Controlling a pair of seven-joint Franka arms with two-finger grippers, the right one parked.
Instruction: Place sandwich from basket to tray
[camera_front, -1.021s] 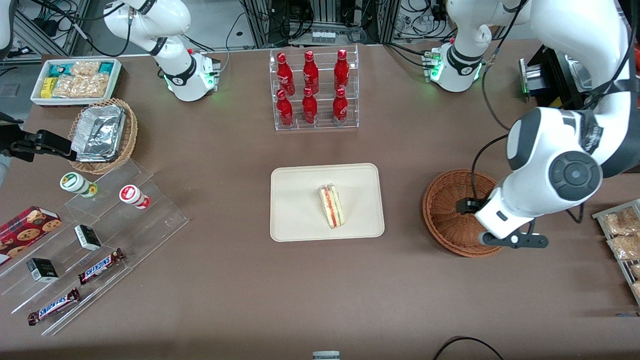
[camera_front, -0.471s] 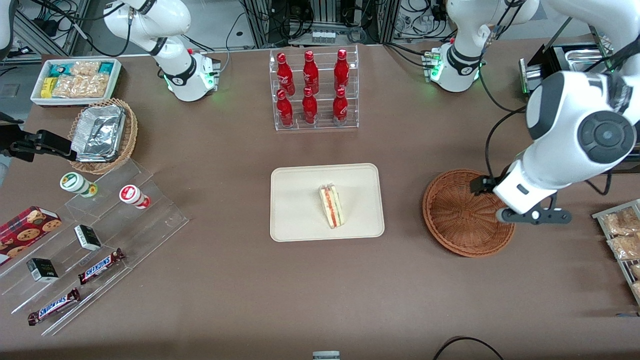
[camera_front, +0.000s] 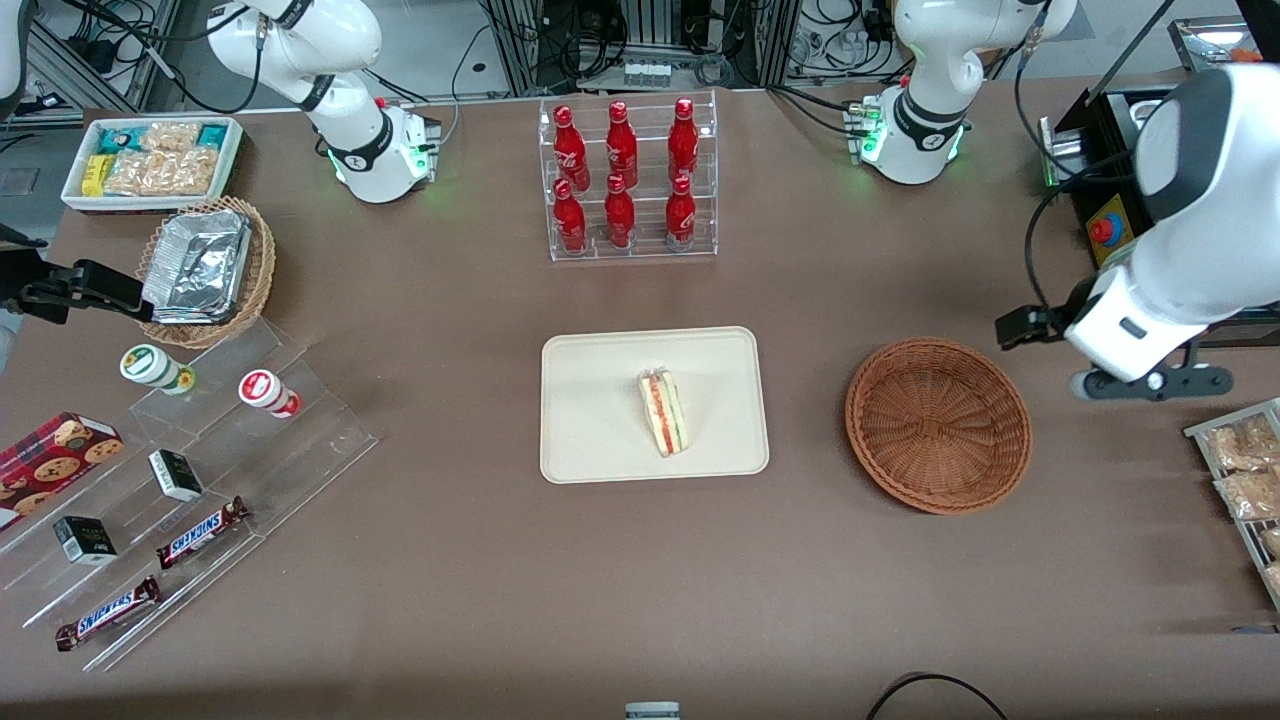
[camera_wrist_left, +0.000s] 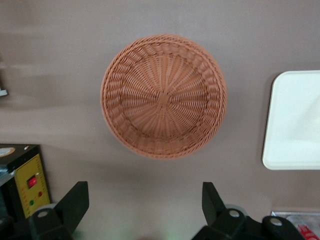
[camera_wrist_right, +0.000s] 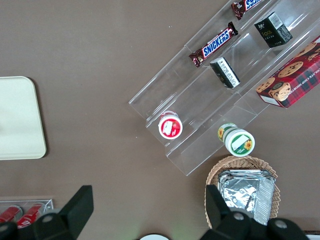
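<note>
Since 1 second ago the left arm has lifted away from above the basket toward the working arm's end of the table, and nothing else has shifted. Its claw hangs above bare tabletop beside the basket, its 2 black fingers spread wide and gripping nothing.

Of the task's things, the tray is the largest: a flat cream-beige plastic rectangle with rounded corners and a low raised rim, smooth and probably rigid. It lies well apart from the claw, toward the parked arm's end, with the basket between them.

The basket is a round, shallow bowl of reddish-brown woven wicker, ribs fanning out from its centre. It sits near the claw and holds nothing.

The sandwich is the smallest, a triangular wedge of pale bread with red, orange and green layers showing along its cut edge. It rests on the tray, near the tray's middle, far from the claw. I judge it light, soft and easily crushed, its layers liable to slide apart. A hold would best fall across the 2 flat bread faces, near the wedge's thick middle, with gentle pressure rather than on the filling edge or the thin tip.

By this layout the placing looks done.
</note>
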